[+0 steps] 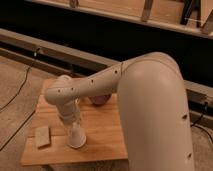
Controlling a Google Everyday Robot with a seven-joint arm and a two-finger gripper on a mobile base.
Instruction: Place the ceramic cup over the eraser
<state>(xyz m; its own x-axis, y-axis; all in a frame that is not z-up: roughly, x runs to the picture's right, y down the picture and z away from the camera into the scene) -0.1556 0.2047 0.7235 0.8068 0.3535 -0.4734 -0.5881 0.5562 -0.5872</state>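
Note:
The ceramic cup [76, 137] is white and stands upside down, wide end on the wooden table [102, 135] near its front left. My gripper [73, 125] comes down from directly above and is part open around the cup's narrow upper end. The cream arm [150, 100] arches over from the right and fills much of the view. The eraser looks to be the flat tan block left of the cup, not under it.
A flat tan block [43, 136] lies on the table left of the cup. A dark maroon bowl [99, 100] sits behind, partly covered by the arm. The table's front edge runs just below the cup. Cables trail on the floor at left.

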